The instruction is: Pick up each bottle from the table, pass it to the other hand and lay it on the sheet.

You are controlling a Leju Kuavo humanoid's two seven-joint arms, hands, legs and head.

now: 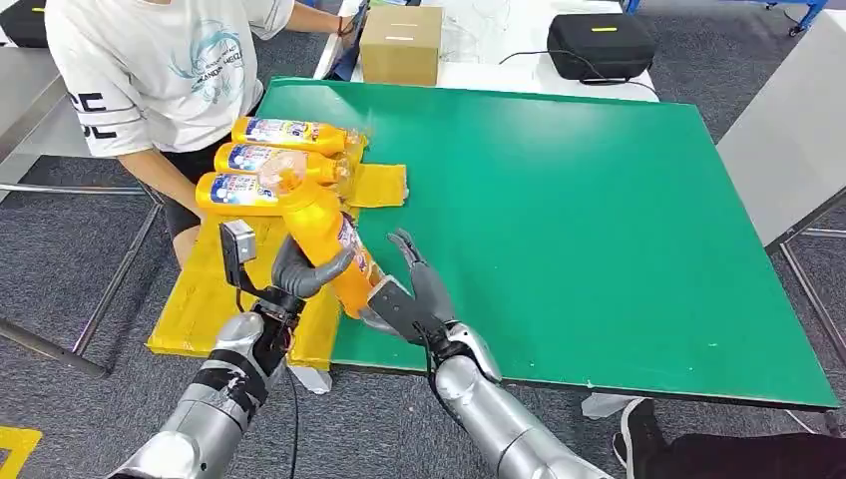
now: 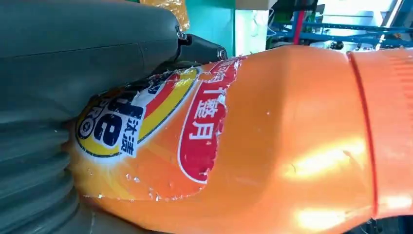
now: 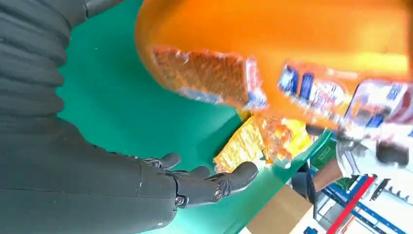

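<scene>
Left hand [image 1: 299, 274]: wrapped around the orange bottle [image 1: 334, 244], held above the table's [image 1: 599, 200] near-left edge.
Right hand [image 1: 414, 294]: fingers spread, holding nothing, beside the bottle's base.
Label: left wrist view shows "整月".
Yellow sheet [image 1: 200, 299]: three bottles [image 1: 274, 160] lying at the left edge.
Person [image 1: 160, 70]: beside them.

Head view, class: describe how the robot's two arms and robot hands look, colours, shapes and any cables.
Both arms are silver, rounded metal segments. The left robot hand and right robot hand are dark grey. A black cable hangs by the left arm, and a small grey box sits at its wrist.
</scene>
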